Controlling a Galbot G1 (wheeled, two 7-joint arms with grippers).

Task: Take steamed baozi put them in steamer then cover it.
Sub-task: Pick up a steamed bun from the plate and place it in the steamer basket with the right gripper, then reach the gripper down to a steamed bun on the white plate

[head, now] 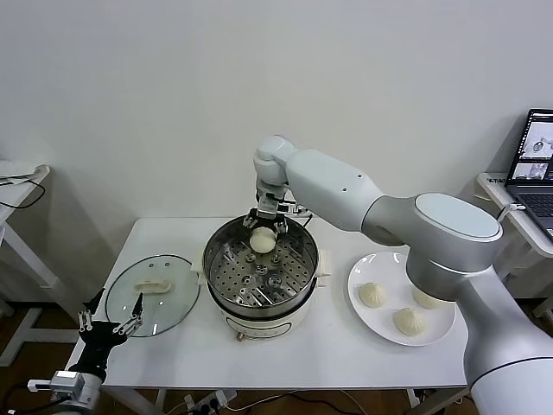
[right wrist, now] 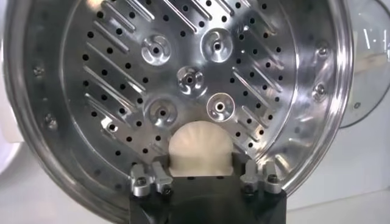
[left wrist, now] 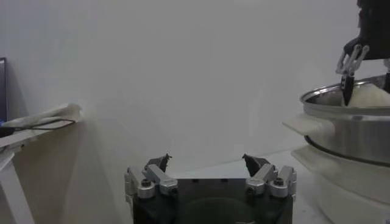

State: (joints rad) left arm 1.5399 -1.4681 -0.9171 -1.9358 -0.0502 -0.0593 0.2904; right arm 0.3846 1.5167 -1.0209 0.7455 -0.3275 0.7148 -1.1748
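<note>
We see the right gripper [head: 263, 232] letting go of a bun [head: 263, 241] in the steamer [head: 298, 298]; the left gripper [head: 110, 322] waits, jaws apart, by the table's edge.

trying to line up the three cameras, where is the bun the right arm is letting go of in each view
Head view: the baozi sits at the right hand, in the far part of the steamer.
Left wrist view: the baozi peeks above the steamer rim.
Right wrist view: the baozi is between the hand's fingers.
Shared landmark: the steamer.
</note>
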